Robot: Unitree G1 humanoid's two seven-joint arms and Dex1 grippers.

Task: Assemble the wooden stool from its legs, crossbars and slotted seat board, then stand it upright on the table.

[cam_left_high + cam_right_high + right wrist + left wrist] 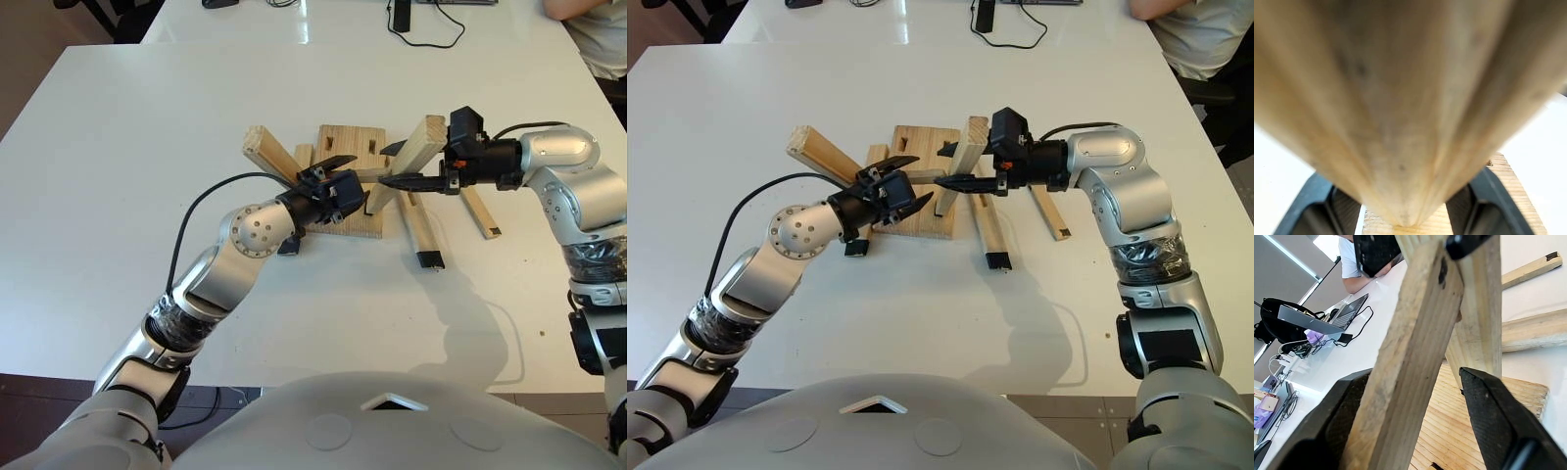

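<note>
The slotted seat board (pixel 348 137) lies flat mid-table. One wooden leg (pixel 266 149) slants up from its left side. My right gripper (pixel 384 166) is shut on another leg (pixel 421 142), holding it tilted over the board's right edge; this leg (pixel 1400 98) sits between the pads (pixel 1347 205). My left gripper (pixel 338 184) hovers over the board's front, open, its fingers (pixel 1488 416) either side of a wooden bar (pixel 1410 357) that runs above the board to the leg in my right gripper. Whether a finger touches the bar is unclear.
Two loose legs lie right of the board: a black-tipped one (pixel 423 235) and a thinner one (pixel 482 215). A small black foot (pixel 289 245) shows beside my left forearm. Cables and devices (pixel 402 20) sit on the far table. The near table surface (pixel 392 323) is bare.
</note>
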